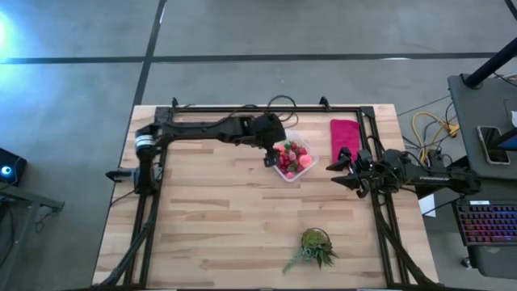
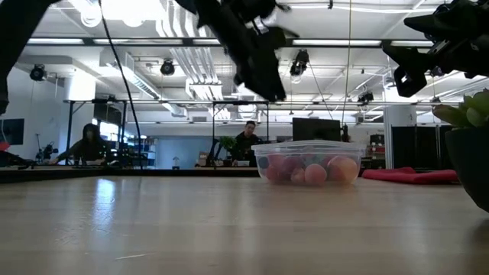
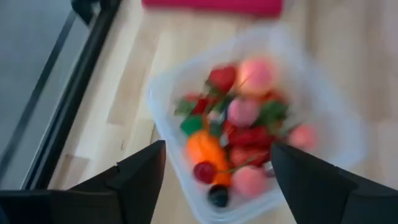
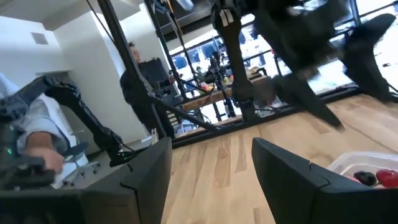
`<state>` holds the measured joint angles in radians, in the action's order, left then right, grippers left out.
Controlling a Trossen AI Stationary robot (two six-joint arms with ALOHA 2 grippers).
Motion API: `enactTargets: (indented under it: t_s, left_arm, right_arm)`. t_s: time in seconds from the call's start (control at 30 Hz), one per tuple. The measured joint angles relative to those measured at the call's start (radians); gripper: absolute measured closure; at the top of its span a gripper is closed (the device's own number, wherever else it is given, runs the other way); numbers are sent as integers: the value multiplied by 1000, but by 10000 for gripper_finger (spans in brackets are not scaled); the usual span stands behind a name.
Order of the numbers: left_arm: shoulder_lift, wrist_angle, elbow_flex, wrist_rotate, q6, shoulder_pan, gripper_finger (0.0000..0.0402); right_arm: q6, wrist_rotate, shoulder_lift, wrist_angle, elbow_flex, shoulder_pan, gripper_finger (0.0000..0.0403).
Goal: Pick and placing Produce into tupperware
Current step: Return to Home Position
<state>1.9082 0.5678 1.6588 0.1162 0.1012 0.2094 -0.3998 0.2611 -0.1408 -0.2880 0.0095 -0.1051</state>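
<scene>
A pale wooden table (image 1: 202, 218), seen from above and from its near edge. Closest to that edge, towards the right, stands a green spiky plant (image 1: 315, 245), which is no part of the job. Farther in, past the middle, sits the tupperware (image 2: 306, 146), clear and upright. It holds the produce (image 1: 292, 155), a heap of red and pink berry-like pieces with an orange carrot-like piece (image 3: 204, 148) among them. The left gripper (image 3: 217, 149) hovers above the container, towards its left side and clear of its rim, fingers spread wide and holding nothing. Near the container's right side, the right gripper (image 4: 211, 146) hangs above the table, fingers also apart and empty. Beyond both, near the far edge, lies a flat magenta cloth (image 1: 345, 136). Behind the table, a seated person (image 2: 90, 143) works in the room. The filling looks done, so the left arm's job now is to go home. It would do this best by rising straight up first, well clear of the light container's rim, then drawing back to the left, away from the other arm
</scene>
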Motion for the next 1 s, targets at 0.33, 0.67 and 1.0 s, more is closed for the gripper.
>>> enactTargets:
  t_s: [0.33, 0.67, 1.0]
  left_arm:
    - [-347, -27, -72, -115, -23, -22, 125]
    - [-718, -67, -401, -122, -215, -80, 125]
    - [-1102, -654, -972, -167, -437, -200, 125]
  right_arm:
    - [0, 0, 0, 1, 0, 0, 188]
    - [0, 0, 1, 1, 0, 0, 188]
    - [0, 0, 1, 1, 0, 0, 188]
